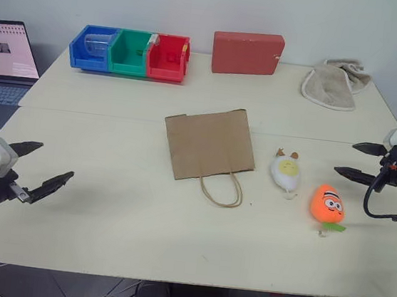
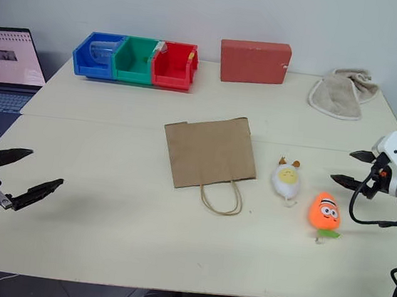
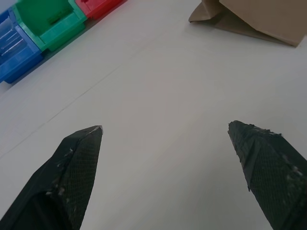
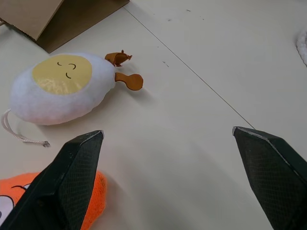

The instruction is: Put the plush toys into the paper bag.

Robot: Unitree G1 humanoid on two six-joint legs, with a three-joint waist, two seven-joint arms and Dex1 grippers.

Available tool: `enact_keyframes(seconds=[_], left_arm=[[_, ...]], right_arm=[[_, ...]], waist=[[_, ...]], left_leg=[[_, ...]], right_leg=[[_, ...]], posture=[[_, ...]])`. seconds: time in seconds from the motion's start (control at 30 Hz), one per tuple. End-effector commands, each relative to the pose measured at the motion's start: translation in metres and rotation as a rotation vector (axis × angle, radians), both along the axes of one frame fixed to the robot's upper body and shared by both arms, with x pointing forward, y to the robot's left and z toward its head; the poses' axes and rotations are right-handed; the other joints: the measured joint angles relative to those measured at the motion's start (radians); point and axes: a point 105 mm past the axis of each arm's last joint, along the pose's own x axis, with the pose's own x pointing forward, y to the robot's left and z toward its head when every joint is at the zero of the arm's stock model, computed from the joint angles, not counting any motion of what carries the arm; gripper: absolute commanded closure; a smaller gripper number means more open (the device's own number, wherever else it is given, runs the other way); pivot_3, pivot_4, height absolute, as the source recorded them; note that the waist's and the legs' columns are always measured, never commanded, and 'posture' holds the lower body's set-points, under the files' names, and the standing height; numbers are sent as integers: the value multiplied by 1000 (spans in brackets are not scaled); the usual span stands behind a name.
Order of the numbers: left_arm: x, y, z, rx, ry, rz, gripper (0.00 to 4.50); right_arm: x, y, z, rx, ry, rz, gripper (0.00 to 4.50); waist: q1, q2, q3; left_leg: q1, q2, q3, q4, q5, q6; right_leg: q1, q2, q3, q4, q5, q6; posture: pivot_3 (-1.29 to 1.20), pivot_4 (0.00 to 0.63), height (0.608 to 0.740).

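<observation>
The brown paper bag point(image 1: 209, 143) lies flat in the middle of the table, its loop handles point(image 1: 222, 190) toward the near edge. Right of it lies the white egg-shaped plush toy point(image 1: 286, 172) with a yellow face patch, and further right and nearer the orange carrot plush toy point(image 1: 328, 204) with a green leaf. My right gripper point(image 1: 355, 160) hovers open just right of both toys, holding nothing; its wrist view has the egg toy point(image 4: 60, 88) and the orange toy point(image 4: 91, 203) close ahead. Far to the left, my left gripper point(image 1: 47, 168) is open and empty, well away from the bag point(image 3: 254, 17).
Blue, green and red bins point(image 1: 130, 52) stand in a row at the back left. A red rectangular box point(image 1: 247, 53) stands at the back centre, a beige cloth point(image 1: 333, 83) at the back right. A laptop point(image 1: 6, 58) sits beyond the table's left edge.
</observation>
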Motion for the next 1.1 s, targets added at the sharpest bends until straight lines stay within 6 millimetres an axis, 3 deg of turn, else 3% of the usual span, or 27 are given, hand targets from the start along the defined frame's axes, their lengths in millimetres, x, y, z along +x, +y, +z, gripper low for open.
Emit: enact_keyframes(seconds=[0.03, 0.1, 0.3, 0.47, 0.73, 0.93, 1.1], left_arm=[[0, -5, 6, 32, -25, -39, 17], [1, -15, 1, 80, 3, -90, 17], [15, -75, -5, 81, 31, -318, 17], [26, -124, -10, 50, 69, -500, 17], [43, -197, -39, 103, 88, -775, 17], [56, -238, -56, 79, 55, -877, 17], [63, -259, -65, 60, 38, -929, 17]], right_arm=[[-1, 4, 26, 28, -115, 29, 0], [-3, 7, 32, 44, -148, 48, 0], [-26, 29, 42, 34, -148, 154, 0], [-55, 64, 38, -11, -67, 291, 0], [-95, 122, 28, 7, 28, 433, 0], [-108, 135, 21, 53, 51, 430, 0], [-116, 137, 18, 68, 70, 410, 0]], waist=[[0, 0, 0], [0, 0, 0], [10, 0, 0], [17, 1, -1], [24, 1, -1], [31, 0, -1], [30, 0, -1]], left_leg=[[0, 0, 0, 0, 0, 0], [0, 0, 0, 0, 0, 0], [0, 0, 0, 1, 0, 0], [0, 0, 0, 1, 0, 0], [0, 1, 0, 2, 0, 0], [-4, 0, -2, 6, 0, 0], [-6, -1, -3, 10, 0, 0]], right_leg=[[0, 0, 0, 0, 0, 0], [0, 0, 0, 0, 0, 0], [1, 0, 0, 0, 2, 3], [0, 1, 1, 0, 5, 8], [1, 2, 1, 0, 5, 9], [1, 2, 1, -2, 7, 11], [2, 2, 1, -1, 8, 13]], posture=[[0, 150, 740], [0, 150, 740], [0, 150, 740], [0, 150, 740], [0, 150, 740], [0, 150, 740], [0, 150, 740]])
